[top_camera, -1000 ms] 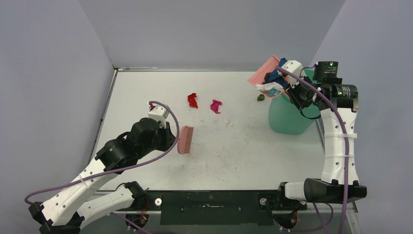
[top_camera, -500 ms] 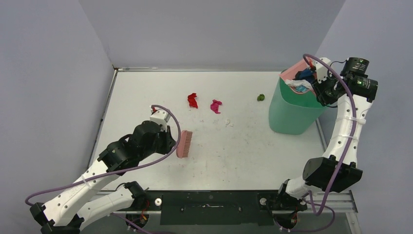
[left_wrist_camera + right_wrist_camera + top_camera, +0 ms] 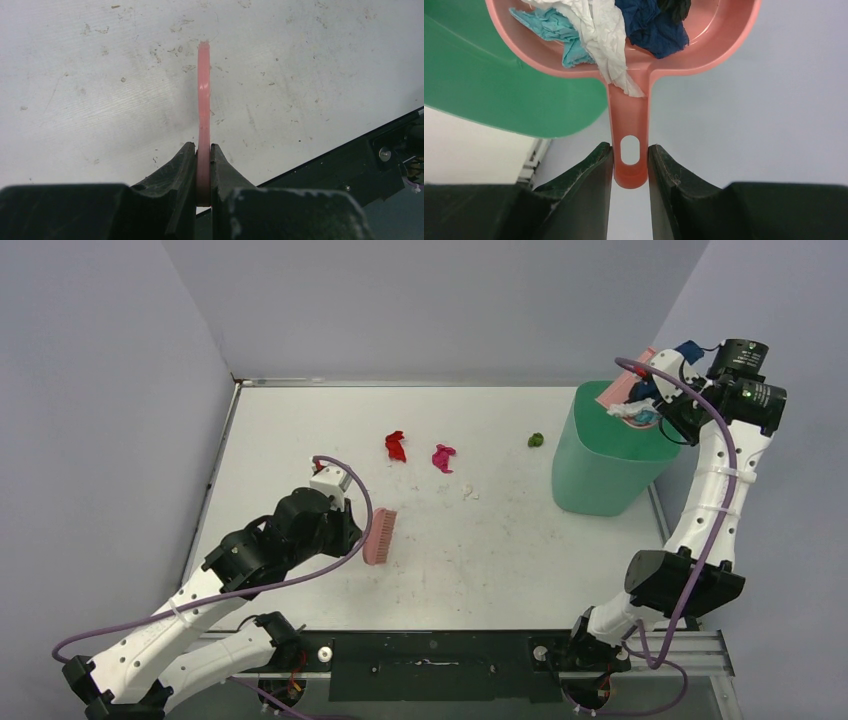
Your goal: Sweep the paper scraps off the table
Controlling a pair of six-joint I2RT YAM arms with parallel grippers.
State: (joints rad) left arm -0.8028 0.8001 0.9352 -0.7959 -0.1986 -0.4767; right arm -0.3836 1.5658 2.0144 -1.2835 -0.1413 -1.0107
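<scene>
Paper scraps (image 3: 594, 30): wrist view shows dustpan (image 3: 724, 30) load; right hand (image 3: 630, 150) clamps handle (image 3: 630, 120), left hand (image 3: 202, 150) clamps brush (image 3: 203, 90).

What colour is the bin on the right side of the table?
The bin is plain green, with no pattern. The top external view shows it best.

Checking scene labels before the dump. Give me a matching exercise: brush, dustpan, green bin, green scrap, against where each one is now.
1. brush
2. dustpan
3. green bin
4. green scrap

A. standing on the table, right side
B. clamped in the left jaws
C. lying on the table, just left of the bin
D. handle in the right jaws, up by the bin's rim, scraps inside

Pairs: 1-B; 2-D; 3-A; 4-C
</scene>
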